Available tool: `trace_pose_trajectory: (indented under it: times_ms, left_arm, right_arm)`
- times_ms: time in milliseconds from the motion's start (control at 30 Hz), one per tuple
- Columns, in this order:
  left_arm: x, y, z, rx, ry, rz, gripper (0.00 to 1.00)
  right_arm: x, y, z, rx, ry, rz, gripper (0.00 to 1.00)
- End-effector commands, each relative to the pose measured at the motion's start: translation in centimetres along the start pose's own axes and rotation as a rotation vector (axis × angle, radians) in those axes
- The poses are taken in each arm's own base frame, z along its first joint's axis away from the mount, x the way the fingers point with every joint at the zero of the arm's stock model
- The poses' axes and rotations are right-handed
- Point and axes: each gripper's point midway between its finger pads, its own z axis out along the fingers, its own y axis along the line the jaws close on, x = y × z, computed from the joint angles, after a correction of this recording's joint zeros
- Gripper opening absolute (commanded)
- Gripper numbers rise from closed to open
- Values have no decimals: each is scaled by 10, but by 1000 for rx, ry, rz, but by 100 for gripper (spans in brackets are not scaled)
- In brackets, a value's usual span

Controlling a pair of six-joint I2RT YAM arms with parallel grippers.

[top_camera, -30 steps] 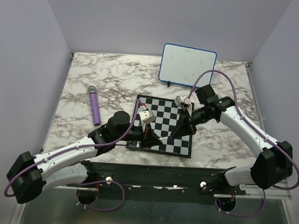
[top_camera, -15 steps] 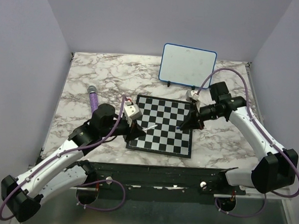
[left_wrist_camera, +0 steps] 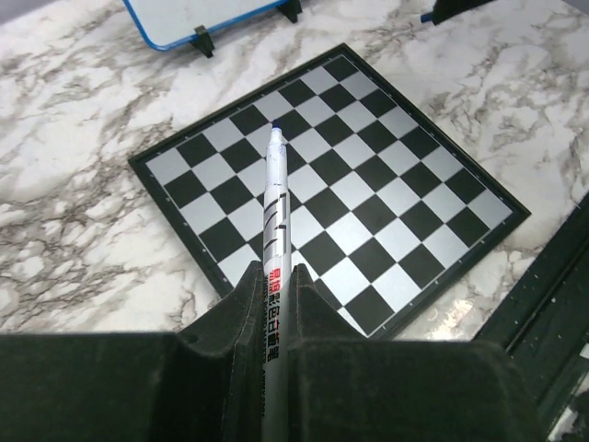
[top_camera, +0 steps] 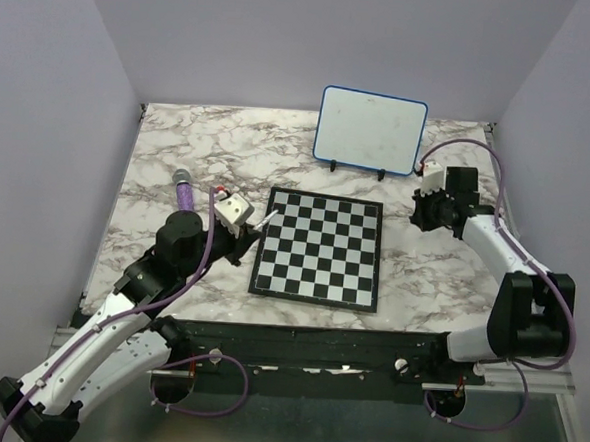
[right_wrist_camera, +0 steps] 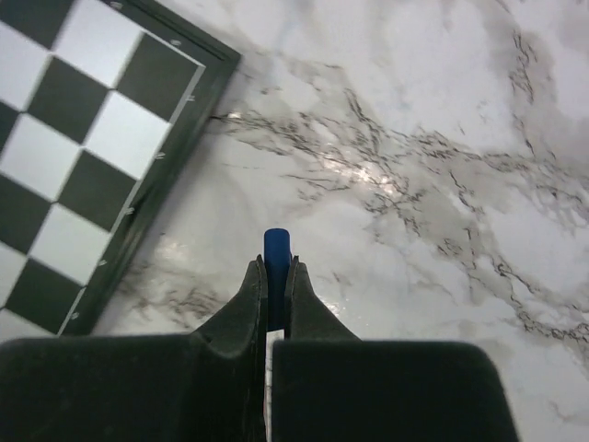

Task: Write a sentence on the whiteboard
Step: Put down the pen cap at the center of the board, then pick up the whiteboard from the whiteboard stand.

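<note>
The whiteboard [top_camera: 371,130] stands upright on black feet at the back of the table; its face is blank, and no sentence shows on it. It also shows in the left wrist view [left_wrist_camera: 184,18]. My left gripper [top_camera: 246,234] is shut on a white marker [left_wrist_camera: 276,203] with its blue tip bare, held over the left edge of the chessboard [top_camera: 318,248]. My right gripper [top_camera: 423,215] is shut on the marker's blue cap [right_wrist_camera: 277,249], above bare marble to the right of the chessboard and below the whiteboard's right corner.
The black-and-white chessboard [left_wrist_camera: 368,184] lies flat at the table's middle; its corner shows in the right wrist view [right_wrist_camera: 55,138]. A purple microphone-like stick [top_camera: 187,206] lies on the left of the marble table [top_camera: 179,154]. Lilac walls enclose three sides.
The two grippers were together over the chessboard and have pulled apart. The left moved left with the marker, and the right moved right and back with the cap.
</note>
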Motion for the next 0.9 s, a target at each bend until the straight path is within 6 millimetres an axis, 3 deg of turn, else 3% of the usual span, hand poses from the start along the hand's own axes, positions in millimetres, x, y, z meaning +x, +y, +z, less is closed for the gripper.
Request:
trace_pose_trajectory:
  times_ms: [0, 133, 400, 633, 733, 867]
  left_arm:
    - [-10, 18, -5, -94, -63, 38, 0]
    - [-10, 16, -6, -86, -73, 40, 0]
    - [-11, 16, -8, -83, -84, 41, 0]
    - [-9, 19, -6, -86, -76, 39, 0]
    - [-11, 21, -7, -96, -82, 40, 0]
    - [-11, 29, -9, -129, -81, 35, 0]
  right_arm:
    - [11, -48, 18, 194, 56, 103, 0]
    - [30, -56, 34, 168, 130, 150, 2]
    - [34, -53, 42, 76, 170, 190, 29]
    - [40, -55, 41, 50, 200, 207, 35]
    - [22, -65, 34, 50, 168, 169, 39]
    - [-20, -74, 21, -59, 97, 128, 63]
